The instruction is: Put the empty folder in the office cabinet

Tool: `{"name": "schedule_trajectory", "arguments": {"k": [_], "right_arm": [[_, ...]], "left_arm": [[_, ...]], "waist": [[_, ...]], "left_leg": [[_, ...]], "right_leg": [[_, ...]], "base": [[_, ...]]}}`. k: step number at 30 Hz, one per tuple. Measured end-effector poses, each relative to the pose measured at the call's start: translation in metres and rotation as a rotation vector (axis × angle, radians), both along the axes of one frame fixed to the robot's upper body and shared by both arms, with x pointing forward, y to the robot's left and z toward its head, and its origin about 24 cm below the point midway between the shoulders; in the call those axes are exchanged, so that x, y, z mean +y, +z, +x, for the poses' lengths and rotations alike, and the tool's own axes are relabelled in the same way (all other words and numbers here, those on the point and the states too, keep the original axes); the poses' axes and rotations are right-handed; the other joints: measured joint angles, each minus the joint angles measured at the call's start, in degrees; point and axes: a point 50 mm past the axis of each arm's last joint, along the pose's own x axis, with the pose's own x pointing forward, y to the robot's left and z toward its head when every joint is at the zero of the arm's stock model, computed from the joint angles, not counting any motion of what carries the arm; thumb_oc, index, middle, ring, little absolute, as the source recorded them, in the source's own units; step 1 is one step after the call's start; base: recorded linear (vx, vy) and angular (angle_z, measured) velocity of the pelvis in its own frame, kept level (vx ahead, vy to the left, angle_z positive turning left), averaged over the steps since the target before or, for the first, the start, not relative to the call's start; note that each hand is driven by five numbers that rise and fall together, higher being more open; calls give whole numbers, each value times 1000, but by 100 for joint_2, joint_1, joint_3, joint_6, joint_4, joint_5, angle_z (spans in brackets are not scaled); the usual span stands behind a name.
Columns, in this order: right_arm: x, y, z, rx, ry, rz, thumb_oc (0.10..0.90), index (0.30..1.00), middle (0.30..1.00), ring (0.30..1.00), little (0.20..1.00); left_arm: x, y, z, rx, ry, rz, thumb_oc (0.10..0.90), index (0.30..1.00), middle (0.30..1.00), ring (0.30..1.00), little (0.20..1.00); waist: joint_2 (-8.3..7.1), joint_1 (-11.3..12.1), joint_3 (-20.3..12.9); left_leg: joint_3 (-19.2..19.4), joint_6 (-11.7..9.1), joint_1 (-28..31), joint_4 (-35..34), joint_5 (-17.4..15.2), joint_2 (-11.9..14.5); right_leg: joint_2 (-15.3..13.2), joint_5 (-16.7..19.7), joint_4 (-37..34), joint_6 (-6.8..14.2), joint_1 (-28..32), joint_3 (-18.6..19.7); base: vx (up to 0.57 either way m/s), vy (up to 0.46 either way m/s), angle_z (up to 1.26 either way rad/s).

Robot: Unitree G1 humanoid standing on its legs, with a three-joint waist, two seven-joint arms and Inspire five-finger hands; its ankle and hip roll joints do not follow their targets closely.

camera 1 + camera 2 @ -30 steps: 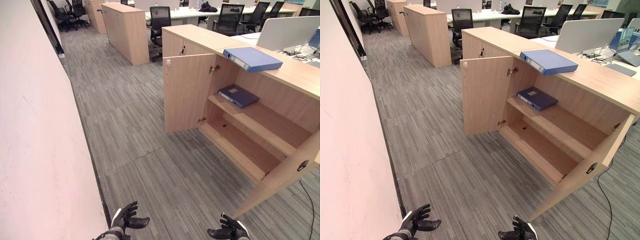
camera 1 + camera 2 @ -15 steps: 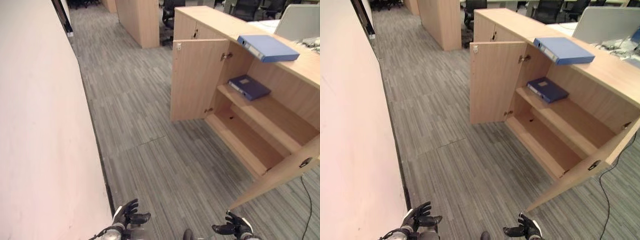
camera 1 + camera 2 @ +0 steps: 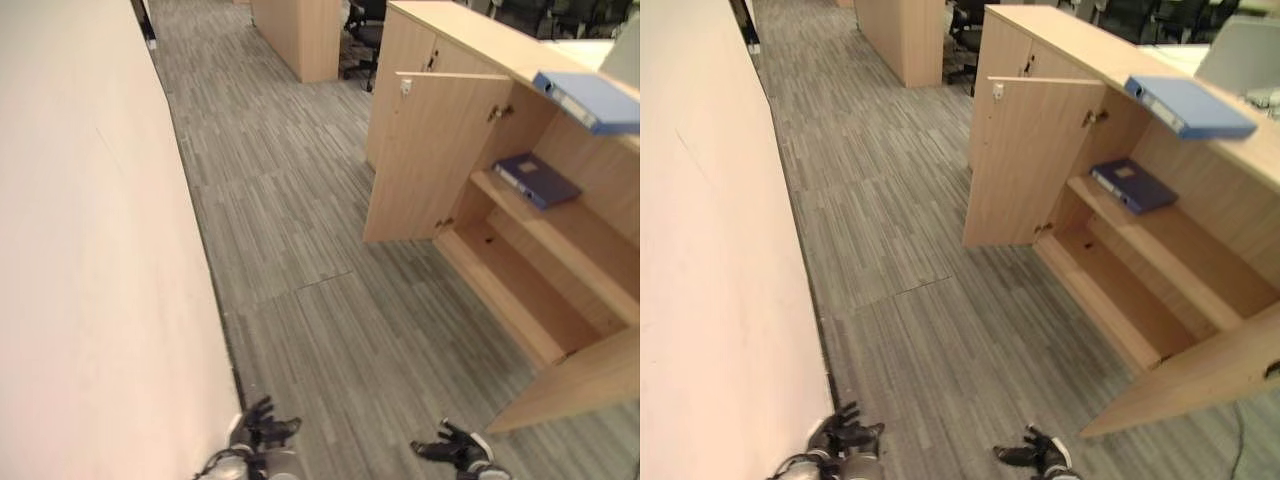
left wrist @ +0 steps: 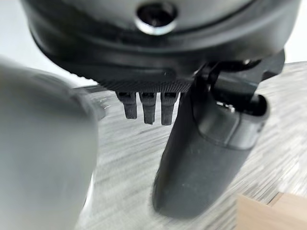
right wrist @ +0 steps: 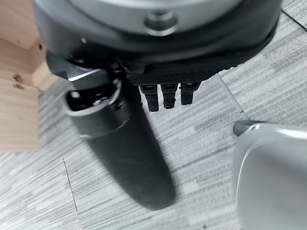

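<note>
Wooden office cabinet [image 3: 470, 160] with both doors swung open, standing on grey striped carpet [image 3: 330, 300]. Light blue folder [image 3: 588, 100] lying flat on top of the cabinet, one end reaching a little past the front edge above the open compartment. Dark blue folder [image 3: 537, 180] lying flat on the upper shelf [image 3: 1180, 245] inside the cabinet, near the hinge side of the far door [image 3: 430, 155]. Lower shelf [image 3: 1105, 295] under it with nothing on it. Near door [image 3: 1185, 385] of the cabinet angled outward over the carpet.

Left hand [image 3: 262, 432] low over the carpet, well apart from the cabinet, close to the pale wall [image 3: 90, 280]; fingers spread and relaxed, holding nothing. In the left wrist view, same hand [image 4: 158, 86] with fingers [image 4: 148, 108] pointing straight out over the carpet and thumb [image 4: 206, 158] standing free, nothing between them.

Right hand [image 3: 452, 450] also low over the carpet, in front of the near door but not touching it; fingers relaxed and apart, holding nothing. In the right wrist view, same hand [image 5: 158, 57] with short straight fingers [image 5: 165, 96] and free thumb [image 5: 120, 153] above bare carpet, a wooden edge of the cabinet [image 5: 19, 81] beside it.

Second wooden cabinet [image 3: 300, 35] farther along the aisle, beyond the open one, with a dark office chair [image 3: 360, 25] between the two.
</note>
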Motion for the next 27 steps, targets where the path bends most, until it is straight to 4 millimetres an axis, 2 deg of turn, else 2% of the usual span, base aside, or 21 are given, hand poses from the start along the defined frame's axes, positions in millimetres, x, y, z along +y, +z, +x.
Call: {"name": "schedule_trajectory", "arguments": {"k": [1,2,3,5,6,8,9,10,11,12,13,14,15,16,17,19,20,21,22,23,27], "right_arm": [[-3,0,0,1,1,-8,800,900,900,900,900],[-9,2,3,-6,2,-25,800,900,900,900,900],[-11,4,8,-11,12,-38,800,900,900,900,900],[-13,6,13,-18,17,-45,800,900,900,900,900],[-12,5,13,-16,17,-41,800,900,900,900,900],[-6,6,18,-27,23,-30,800,900,900,900,900],[-4,8,25,-42,32,-25,800,900,900,900,900],[-2,8,26,-49,44,-24,800,900,900,900,900],[-2,10,31,-64,46,-24,800,900,900,900,900],[-2,9,28,-63,45,-23,800,900,900,900,900],[-2,9,26,-59,47,-20,800,900,900,900,900],[-1,9,28,-65,50,-16,800,900,900,900,900],[-5,9,26,-62,39,-24,800,900,900,900,900],[-7,9,24,-59,35,-30,800,900,900,900,900],[-9,9,24,-59,26,-37,800,900,900,900,900],[-15,10,21,-55,16,-48,800,900,900,900,900],[-18,11,22,-63,8,-52,800,900,900,900,900],[-22,10,17,-58,-8,-56,800,900,900,900,900],[-22,9,14,-52,-23,-54,800,900,900,900,900],[-31,9,7,-41,-62,-67,800,900,900,900,900],[-60,21,17,-85,-92,-141,800,900,900,900,900]], "left_arm": [[0,0,0,4,-15,6,800,900,900,900,900],[-4,-2,-1,8,-24,-2,800,900,900,900,900],[-9,-5,-4,28,-5,-10,800,900,900,900,900],[-23,-9,-2,44,-14,-44,800,900,900,900,900],[-30,-11,-2,49,-14,-65,800,900,900,900,900],[-36,-8,8,19,-11,-78,800,900,900,900,900],[-39,-9,7,22,-12,-86,800,900,900,900,900],[-43,-12,1,43,-13,-97,800,900,900,900,900],[-45,-13,-2,50,-15,-102,800,900,900,900,900],[-45,-14,-6,63,-33,-96,800,900,900,900,900],[-42,-13,-5,55,-37,-87,800,900,900,900,900],[-36,-10,-3,37,-56,-65,800,900,900,900,900],[-28,-10,-6,47,-65,-40,800,900,900,900,900],[-23,-9,-6,48,-73,-24,800,900,900,900,900],[-12,-10,-14,72,-63,0,800,900,900,900,900],[-3,-10,-17,84,-56,25,800,900,900,900,900],[5,-10,-21,100,-45,43,800,900,900,900,900],[11,-10,-28,119,-47,59,800,900,900,900,900],[15,-10,-31,128,-45,70,800,900,900,900,900],[11,-12,-34,141,-58,67,800,900,900,900,900],[-11,-15,-30,121,-110,7,800,900,900,900,900]], "waist": [[16,31,-52],[160,23,-122],[156,63,-166],[216,16,-186],[235,19,-206],[278,56,-178],[361,-7,-147],[526,-155,-140],[635,-176,-80],[747,-320,-45],[760,-309,-39],[815,-315,26],[854,-414,59],[863,-453,84],[879,-532,144],[885,-659,342],[901,-727,418],[843,-859,457],[738,-903,469],[753,-957,494],[1110,-1098,496]], "left_leg": [[-56,37,0,-277,-65,-129],[-110,90,19,-579,-67,-198],[-56,243,7,-596,63,-335],[52,388,0,-620,-127,-519],[130,513,38,-720,43,-524],[223,617,66,-691,-108,-651],[277,650,201,-831,-160,-701],[263,733,493,-1124,-75,-776],[252,822,743,-1422,-16,-754],[225,887,1073,-1766,86,-786],[222,908,1153,-1875,64,-798],[226,973,1311,-2059,81,-758],[199,917,1428,-2177,119,-696],[185,912,1488,-2224,67,-682],[203,738,1548,-2228,207,-622],[117,749,1758,-2183,-111,-528],[93,680,1812,-2143,-166,-449],[-4,585,1904,-2165,-233,-461],[-63,496,1982,-2164,-229,-533],[-165,194,2300,-2269,-364,-433],[-151,87,2458,-1943,-463,-412]], "right_leg": [[-57,37,-64,54,9,48],[-28,82,-96,73,-35,73],[-182,170,10,140,-179,174],[-319,450,344,68,-443,85],[-432,519,513,82,-540,34],[-518,737,782,38,-730,-221],[-621,890,1274,0,-992,-500],[-680,1274,1644,46,-1094,-565],[-685,1445,1965,181,-1236,-475],[-622,1307,2318,367,-1362,-503],[-536,1128,2464,357,-1500,-517],[-389,729,2472,300,-1703,-817],[-240,529,1970,218,-1680,-1393],[-156,509,1699,164,-1744,-1577],[19,644,1193,31,-1723,-1750],[300,807,810,-7,-1920,-1717],[428,969,527,-75,-1974,-1745],[404,1263,100,-34,-2005,-1770],[358,1384,-139,15,-1943,-1782],[300,1819,-167,-337,-1736,-2099],[519,1298,235,-611,-1645,-2293]], "base": [[140,175,-43],[210,267,-57],[211,276,-45],[184,287,-24],[161,335,-4],[222,402,-12],[219,319,-21],[150,199,-20],[259,212,3],[264,146,3],[357,169,-3],[253,50,-5],[183,30,-2],[308,1,18],[335,-20,11],[349,-48,5],[308,-104,21],[191,-74,40],[289,-127,56],[307,-143,44],[321,-151,13]]}}
